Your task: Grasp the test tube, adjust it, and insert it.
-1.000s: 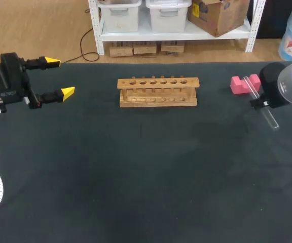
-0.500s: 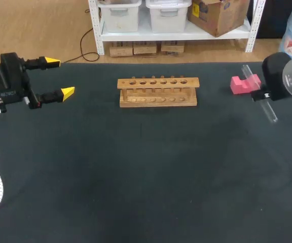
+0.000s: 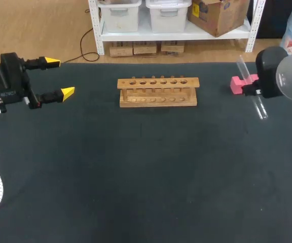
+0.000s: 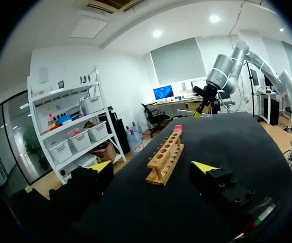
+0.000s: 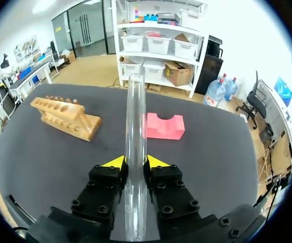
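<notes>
Right wrist view: right gripper [image 5: 136, 162] pinching clear glass test tube [image 5: 135, 116], tilted, over black bench [image 3: 146, 167] far-right corner, nr pink notched block [image 3: 239, 84]. Left gripper [image 3: 59, 77] spread, empty, far-left corner. Judged: grasp done, adjust in hand. Next: upright tube, align w/ hole in wooden six-hole rack [image 3: 157, 92], far-edge centre.

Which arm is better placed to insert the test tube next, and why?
Right, probably: the right gripper is shut on the test tube near the pink block. The left gripper is open, empty, left of the wooden rack.
</notes>
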Controlling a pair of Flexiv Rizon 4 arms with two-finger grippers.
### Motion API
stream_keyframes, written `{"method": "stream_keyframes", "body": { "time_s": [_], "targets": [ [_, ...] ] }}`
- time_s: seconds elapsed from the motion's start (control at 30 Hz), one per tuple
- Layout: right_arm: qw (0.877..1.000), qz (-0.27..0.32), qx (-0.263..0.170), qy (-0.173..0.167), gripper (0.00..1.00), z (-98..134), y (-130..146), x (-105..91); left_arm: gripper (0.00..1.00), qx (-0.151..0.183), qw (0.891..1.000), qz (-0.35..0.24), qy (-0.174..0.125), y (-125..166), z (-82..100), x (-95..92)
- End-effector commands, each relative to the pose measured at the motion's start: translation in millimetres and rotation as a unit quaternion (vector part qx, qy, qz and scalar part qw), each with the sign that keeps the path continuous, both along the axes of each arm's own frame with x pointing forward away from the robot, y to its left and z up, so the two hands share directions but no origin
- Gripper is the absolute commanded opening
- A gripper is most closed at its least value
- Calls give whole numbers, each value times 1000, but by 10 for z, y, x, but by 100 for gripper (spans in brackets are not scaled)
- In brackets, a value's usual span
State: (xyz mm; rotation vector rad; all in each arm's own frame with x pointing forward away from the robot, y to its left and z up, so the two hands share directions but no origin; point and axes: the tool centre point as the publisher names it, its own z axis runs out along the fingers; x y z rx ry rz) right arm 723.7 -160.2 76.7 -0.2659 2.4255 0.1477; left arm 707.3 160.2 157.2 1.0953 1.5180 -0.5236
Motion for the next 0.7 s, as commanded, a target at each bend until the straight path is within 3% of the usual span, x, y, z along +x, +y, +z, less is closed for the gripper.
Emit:
{"method": "stream_keyframes", "body": {
  "time_s": [0.03, 0.33, 0.7],
  "targets": [
    [999, -26, -16, -31, 0, 131, 157, -274, 100, -1, 1000, 4, -4, -9, -19, -7],
    [998, -41, -30, -40, 0, 140, 455, -473, 100, -1, 1000, 4, -4, -9, -19, -7],
    [999, 6, -4, -31, 0, 53, 869, -341, 100, -1, 1000, 4, -4, -9, -19, -7]
  ]
}}
